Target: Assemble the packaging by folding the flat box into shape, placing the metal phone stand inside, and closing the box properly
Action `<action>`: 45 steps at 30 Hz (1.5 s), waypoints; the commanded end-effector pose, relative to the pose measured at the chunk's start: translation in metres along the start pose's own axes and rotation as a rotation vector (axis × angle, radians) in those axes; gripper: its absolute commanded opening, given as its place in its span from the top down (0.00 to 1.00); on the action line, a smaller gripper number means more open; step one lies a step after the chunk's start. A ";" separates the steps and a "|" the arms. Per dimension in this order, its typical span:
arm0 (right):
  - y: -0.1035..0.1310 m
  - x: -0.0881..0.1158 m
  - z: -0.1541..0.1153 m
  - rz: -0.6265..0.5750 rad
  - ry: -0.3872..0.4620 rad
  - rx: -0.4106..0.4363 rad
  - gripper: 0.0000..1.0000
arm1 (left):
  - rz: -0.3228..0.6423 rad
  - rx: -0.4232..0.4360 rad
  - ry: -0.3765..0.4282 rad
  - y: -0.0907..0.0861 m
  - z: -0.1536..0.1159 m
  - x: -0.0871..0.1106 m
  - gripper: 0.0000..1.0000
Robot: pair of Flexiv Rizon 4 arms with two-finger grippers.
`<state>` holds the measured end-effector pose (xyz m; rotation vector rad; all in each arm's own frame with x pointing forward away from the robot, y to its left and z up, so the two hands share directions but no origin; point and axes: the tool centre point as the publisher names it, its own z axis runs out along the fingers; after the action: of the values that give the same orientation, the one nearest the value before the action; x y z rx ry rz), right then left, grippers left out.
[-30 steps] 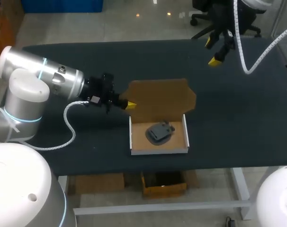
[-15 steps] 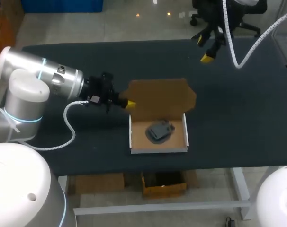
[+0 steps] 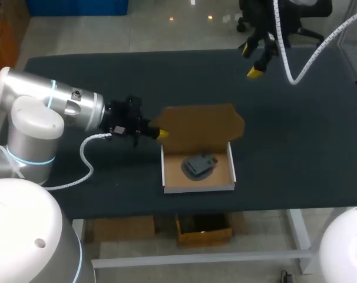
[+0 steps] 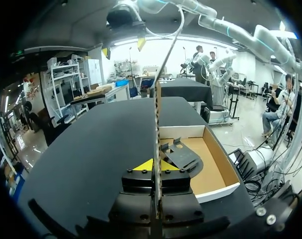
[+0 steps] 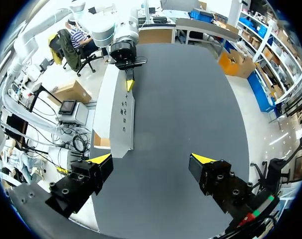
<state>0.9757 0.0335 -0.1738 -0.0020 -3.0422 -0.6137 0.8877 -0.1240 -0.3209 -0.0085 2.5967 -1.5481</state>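
Dark table point(image 3: 284, 130) bears the box point(image 3: 197, 187), its lid point(image 3: 202, 127) pinched by left hand point(image 3: 161, 133); right hand point(image 3: 250, 61) gapes wide.

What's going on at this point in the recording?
The left gripper is shut on the side edge of the raised lid of the cardboard box. The box sits open on the table with the metal phone stand lying inside. The right gripper hangs open and empty over the table's far right, away from the box.

Upright lid point(image 4: 157, 114) gripped edge-on by left end effector point(image 4: 156, 166); phone stand point(image 4: 180, 155) inside box point(image 4: 183, 131).
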 end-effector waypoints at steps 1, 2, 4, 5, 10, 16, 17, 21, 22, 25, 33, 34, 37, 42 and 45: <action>0.001 0.004 -0.002 -0.002 -0.003 0.001 0.00 | 0.008 0.006 0.000 0.002 0.003 -0.001 1.00; 0.001 0.005 -0.002 -0.002 -0.004 0.002 0.00 | 0.009 0.005 -0.001 0.002 0.004 -0.002 1.00; 0.002 0.006 -0.003 -0.004 -0.006 0.002 0.00 | 0.011 0.007 0.001 0.003 0.004 -0.003 1.00; 0.003 0.006 -0.003 -0.005 -0.006 0.002 0.00 | 0.010 0.008 0.001 0.003 0.004 -0.004 1.00; 0.007 0.007 -0.001 -0.012 -0.001 0.004 0.00 | 0.006 0.006 0.002 0.006 0.007 -0.003 1.00; 0.012 0.007 0.005 -0.023 0.009 0.008 0.00 | -0.001 0.006 -0.003 0.008 0.007 -0.002 1.00; 0.013 0.007 0.006 -0.025 0.009 0.009 0.00 | -0.001 0.006 -0.004 0.008 0.007 -0.002 1.00; 0.018 0.008 0.009 -0.033 0.011 0.013 0.00 | -0.002 0.003 -0.008 0.010 0.006 -0.002 1.00; 0.019 0.008 0.009 -0.034 0.011 0.015 0.00 | -0.002 0.002 -0.008 0.011 0.006 -0.002 1.00; 0.022 0.009 0.012 -0.039 0.012 0.019 0.00 | -0.002 0.001 -0.011 0.012 0.006 -0.002 1.00; 0.033 0.013 0.013 -0.058 0.001 0.048 0.00 | 0.004 0.000 -0.014 0.012 0.004 -0.002 1.00; 0.035 0.014 0.013 -0.060 -0.002 0.055 0.00 | 0.004 0.000 -0.014 0.012 0.004 -0.002 1.00; 0.039 0.016 0.015 -0.070 -0.012 0.066 0.00 | 0.004 0.000 -0.014 0.012 0.004 -0.002 1.00; 0.047 0.019 0.017 -0.081 -0.021 0.086 0.00 | 0.004 0.000 -0.014 0.012 0.004 -0.002 1.00; 0.052 0.019 0.018 -0.086 -0.024 0.099 0.00 | 0.004 0.000 -0.014 0.012 0.004 -0.002 1.00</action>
<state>0.9578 0.0824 -0.1707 0.1300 -3.0980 -0.4908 0.8910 -0.1224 -0.3309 -0.0142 2.5880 -1.5391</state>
